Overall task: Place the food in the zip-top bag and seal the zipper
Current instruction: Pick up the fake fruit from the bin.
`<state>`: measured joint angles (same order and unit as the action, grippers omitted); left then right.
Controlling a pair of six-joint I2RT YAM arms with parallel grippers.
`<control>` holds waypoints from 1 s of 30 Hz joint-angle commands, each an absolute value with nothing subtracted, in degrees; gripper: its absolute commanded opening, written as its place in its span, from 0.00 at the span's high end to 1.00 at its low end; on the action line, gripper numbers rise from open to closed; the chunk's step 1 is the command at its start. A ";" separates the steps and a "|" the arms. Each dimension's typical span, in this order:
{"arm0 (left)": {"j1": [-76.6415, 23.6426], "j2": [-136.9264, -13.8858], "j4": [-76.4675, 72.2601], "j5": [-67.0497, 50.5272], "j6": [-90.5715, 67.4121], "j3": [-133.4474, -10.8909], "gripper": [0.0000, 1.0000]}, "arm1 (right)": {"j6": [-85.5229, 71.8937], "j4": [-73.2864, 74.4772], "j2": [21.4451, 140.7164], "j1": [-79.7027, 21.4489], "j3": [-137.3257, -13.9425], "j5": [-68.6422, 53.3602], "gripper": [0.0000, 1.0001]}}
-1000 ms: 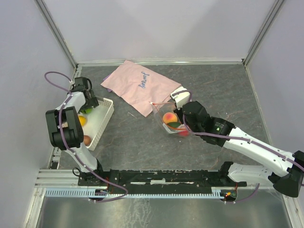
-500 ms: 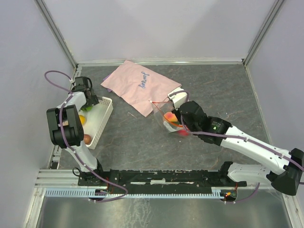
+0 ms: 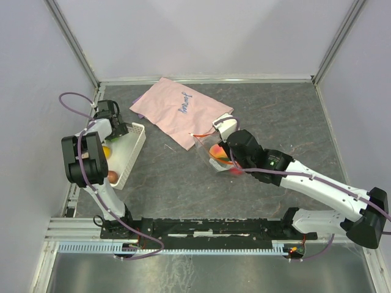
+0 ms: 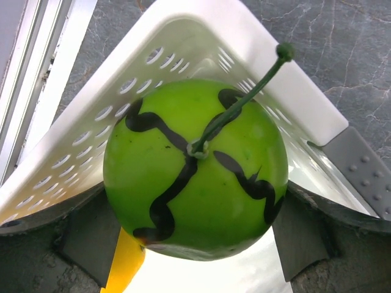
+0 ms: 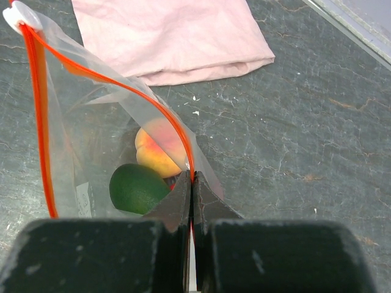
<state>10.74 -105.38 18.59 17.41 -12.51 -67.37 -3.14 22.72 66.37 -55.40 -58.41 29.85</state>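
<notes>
Pinching zipper [image 5: 40,122], right tool [image 5: 192,178], food [image 5: 160,149] beyond

The dark grey marbled table [image 3: 293,116] in front of me carries three things. A pink cloth [image 3: 180,110] with blue writing lies flat toward the far side. A white slotted basket [image 3: 135,152] sits on my left. A clear bag [image 3: 208,148] rests mid-table, just beside the cloth's near edge.

Left arm folded far-left, left gripper [image 3: 118,130] spread wide; right arm stretched forward, right gripper [image 5: 192,180] pinching zipper [image 5: 38,91].
</notes>
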 commanded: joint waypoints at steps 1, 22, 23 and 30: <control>10.99 -104.30 14.95 15.90 -10.79 -67.32 0.06 | -3.07 21.36 66.70 -55.43 -60.02 29.53 0.98; 7.33 -84.54 23.39 7.06 -14.50 -67.84 0.22 | -3.61 23.55 66.84 -55.40 -63.10 29.84 0.98; 6.77 -83.15 23.78 6.39 -15.03 -67.66 0.22 | -3.53 23.70 66.82 -55.37 -63.35 30.18 0.98; 0.97 -71.61 23.37 0.06 -18.27 -62.37 0.23 | -2.41 25.39 67.65 -55.45 -65.62 34.00 0.98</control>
